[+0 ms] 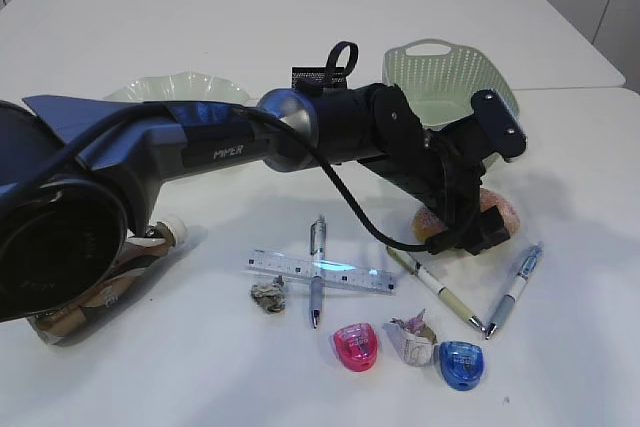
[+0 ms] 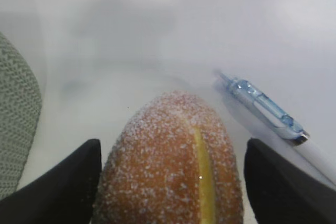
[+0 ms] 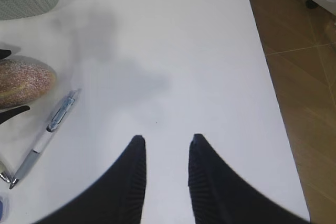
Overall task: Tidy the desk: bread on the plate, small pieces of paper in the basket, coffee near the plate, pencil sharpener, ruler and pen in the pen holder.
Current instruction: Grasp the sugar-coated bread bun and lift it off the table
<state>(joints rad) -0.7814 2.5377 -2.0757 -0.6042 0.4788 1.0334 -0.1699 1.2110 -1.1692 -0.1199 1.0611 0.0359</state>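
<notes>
Going left to right on the desk (image 1: pixel 120 17): coffee (image 1: pixel 110 282) is lying on its side under the left arm, plate (image 1: pixel 180 87) is sitting behind, then ruler (image 1: pixel 320 270) crossing a pen (image 1: pixel 317 287), paper scraps, pink sharpener (image 1: pixel 357 345) and blue sharpener (image 1: pixel 461 363). Left gripper (image 2: pixel 170 182) is standing released, jaws straddling the bread (image 2: pixel 170 161), basket (image 1: pixel 445 77) behind, blue pen (image 1: pixel 515 290) just beside. Right gripper (image 3: pixel 165 140) is hanging partly parted over bare desk, grasping nothing.

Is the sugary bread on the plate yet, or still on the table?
Still on the table. The bread lies on the white desk between the left gripper's open fingers; the plate sits apart.
</notes>
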